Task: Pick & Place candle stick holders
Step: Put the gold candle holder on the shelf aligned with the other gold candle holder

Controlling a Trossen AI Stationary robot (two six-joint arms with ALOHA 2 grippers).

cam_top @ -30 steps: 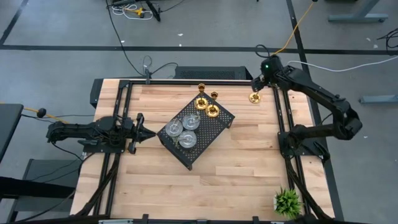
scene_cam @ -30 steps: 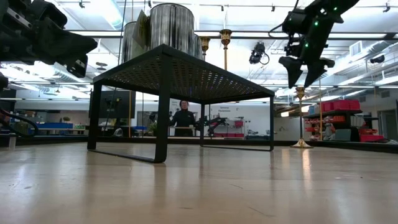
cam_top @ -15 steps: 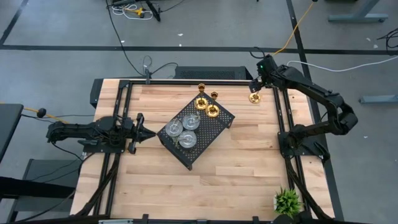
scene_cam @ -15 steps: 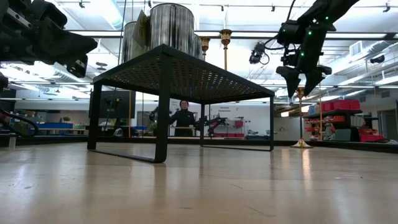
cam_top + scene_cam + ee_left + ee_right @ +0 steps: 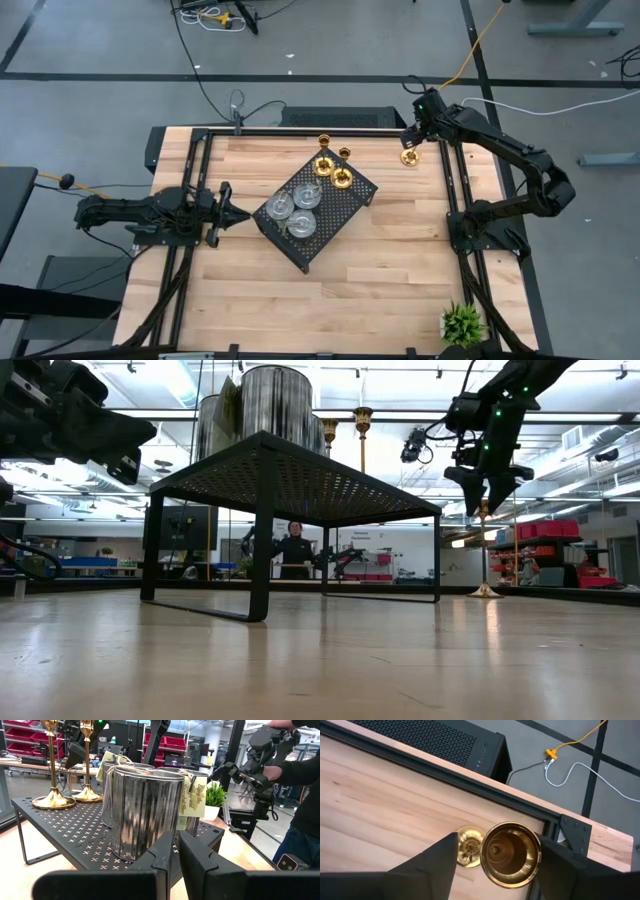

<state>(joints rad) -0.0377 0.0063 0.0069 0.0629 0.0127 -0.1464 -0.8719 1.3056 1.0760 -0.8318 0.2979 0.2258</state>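
A gold candle stick holder (image 5: 409, 157) stands upright on its round base near the table's far right corner. My right gripper (image 5: 413, 140) hangs over it, open, one finger on each side of its cup (image 5: 511, 852). Two more gold holders (image 5: 324, 165) (image 5: 342, 178) and three squat silver holders (image 5: 279, 208) stand on the black perforated tray (image 5: 338, 215) in the middle of the table. At the left edge my left gripper (image 5: 243, 213) waits, shut and level, pointing at the tray. My right gripper comes at the gold holder slanting down from above, its fingers level with the cup. One finger (image 5: 555, 862) lies right beside the cup's rim (image 5: 539, 851); I cannot tell whether it touches. The other finger (image 5: 440, 857) stands apart from the cup.
A black frame rail (image 5: 447, 170) runs along the table's right side, close to the holder. A small green plant (image 5: 462, 324) stands at the near right corner. Bare wood lies right of the tray. Beyond the table a person (image 5: 305, 795) shows in the left wrist view.
My right gripper has sunk a little toward the gold holder on the table, and its fingers have drawn closer together around the holder's cup. The holder has stayed where it was.
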